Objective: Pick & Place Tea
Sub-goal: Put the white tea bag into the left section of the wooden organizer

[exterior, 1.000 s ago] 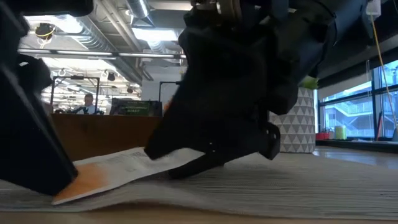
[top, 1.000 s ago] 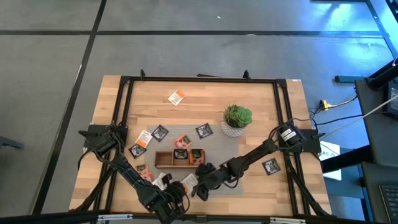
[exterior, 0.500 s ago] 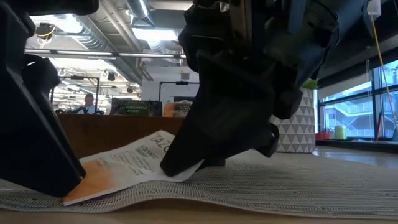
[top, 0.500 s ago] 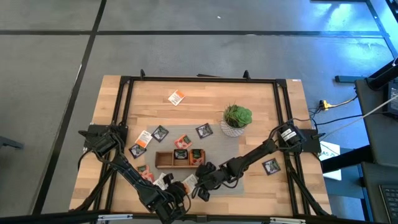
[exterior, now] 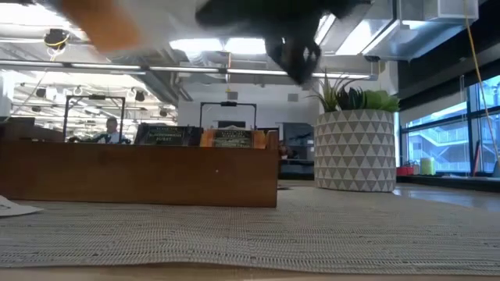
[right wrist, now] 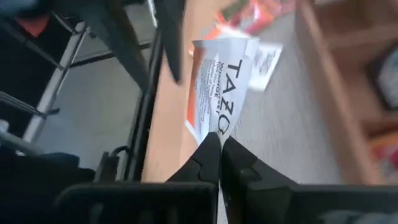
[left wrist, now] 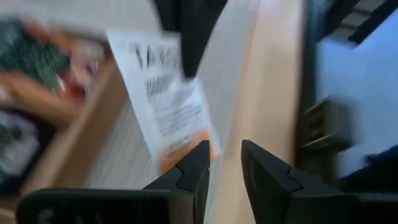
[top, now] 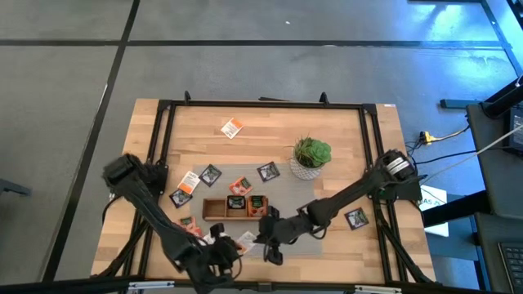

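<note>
Right gripper (right wrist: 219, 142) jaws pinching white-and-orange sachet (right wrist: 219, 81) aloft | left gripper (left wrist: 222, 163) jaws parted | advice: carry level to tray (top: 214, 208).

the overhead view is evenly lit and sharp, with soft shadows on the pale wooden table (top: 270, 139). the table-level view is backlit by bright ceiling strips and a window; a dark smear blurs its top edge. the left wrist view is heavily motion-blurred; in the right one the white-and-orange paper sachet (right wrist: 221, 84) is fairly sharp.
</note>
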You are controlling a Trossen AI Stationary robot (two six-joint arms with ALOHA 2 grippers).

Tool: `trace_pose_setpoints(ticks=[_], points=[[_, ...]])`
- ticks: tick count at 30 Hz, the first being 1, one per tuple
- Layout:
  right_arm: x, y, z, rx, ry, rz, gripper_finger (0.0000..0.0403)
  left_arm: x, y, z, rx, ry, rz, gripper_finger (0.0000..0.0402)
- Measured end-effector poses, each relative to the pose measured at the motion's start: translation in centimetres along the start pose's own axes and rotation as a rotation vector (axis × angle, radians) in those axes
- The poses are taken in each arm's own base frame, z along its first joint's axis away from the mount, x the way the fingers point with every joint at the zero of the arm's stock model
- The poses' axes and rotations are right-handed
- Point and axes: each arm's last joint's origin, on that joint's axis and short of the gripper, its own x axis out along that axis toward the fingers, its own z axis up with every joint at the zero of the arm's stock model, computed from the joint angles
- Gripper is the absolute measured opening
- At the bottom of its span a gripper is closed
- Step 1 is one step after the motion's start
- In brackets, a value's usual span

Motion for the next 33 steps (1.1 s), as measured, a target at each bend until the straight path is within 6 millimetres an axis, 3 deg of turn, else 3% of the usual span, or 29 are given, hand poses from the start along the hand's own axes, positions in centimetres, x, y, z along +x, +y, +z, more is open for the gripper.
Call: trace_pose_setpoints(ticks=[7, 11, 16, 26, 33], points=[[-1.6, -2.9, 4.7, -0.137, 0.029, -0.132, 0.0006, -7.0, 1.2, 2.7, 0.052, -0.175, -0.002, 0.0088], [-1.8, -3.8, 7.9, -0.229, 0.043, -0.174, 0.0006, -10.3, 2.1, 2.7, 0.103, -0.298, 0.067, 0.0088], [-1.6, -4.8, 10.7, -0.303, -0.021, -0.193, 0.0006, -12.7, 2.6, 2.4, 0.136, -0.377, 0.086, 0.0088], [2.5, -8.8, 9.7, -0.318, 0.013, -0.255, 0.0007, -13.3, 2.5, 1.9, 0.164, -0.388, 0.082, 0.0088], [4.4, -9.7, 8.5, -0.344, 0.026, -0.259, 0.0007, -13.2, 2.6, 2.0, 0.161, -0.376, 0.082, 0.0088]])
